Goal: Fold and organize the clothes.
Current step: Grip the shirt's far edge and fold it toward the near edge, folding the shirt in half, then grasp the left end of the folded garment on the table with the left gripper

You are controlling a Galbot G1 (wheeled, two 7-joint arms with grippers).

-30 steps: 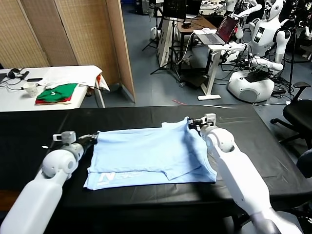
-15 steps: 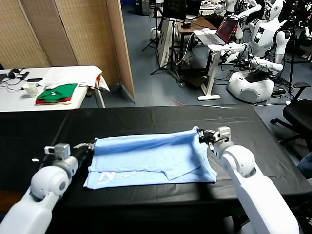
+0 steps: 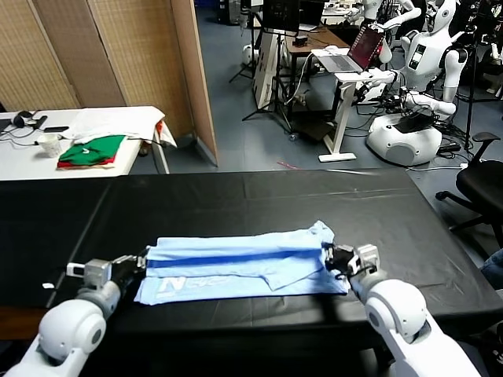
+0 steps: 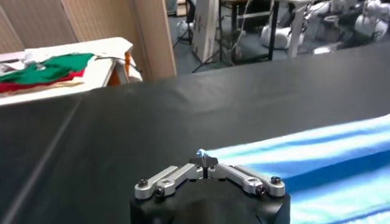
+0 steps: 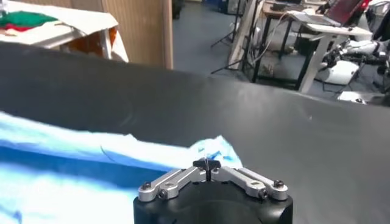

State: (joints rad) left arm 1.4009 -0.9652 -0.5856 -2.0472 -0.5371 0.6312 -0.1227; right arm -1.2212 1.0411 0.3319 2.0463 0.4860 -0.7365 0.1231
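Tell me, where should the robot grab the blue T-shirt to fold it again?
Probably the two ends of the T-shirt's far folded edge, coming in from each side. The shirt lies as a long flat band on the black table, so its ends are easiest to pinch. The left claw and right claw are shut there.

Both my arms reach forward from the near edge, low and about level with each other, forearms pale and rounded, wrists straight.

My left gripper (image 3: 140, 261) sits out on my left side with its tips pointing inward and forward; the jaws are pressed together, pinching the corner of the shirt (image 3: 236, 263).

My right gripper (image 3: 330, 257) mirrors it on my right side, jaws likewise closed tight, nipping the shirt's edge there. The two grippers are well apart, facing the same line.
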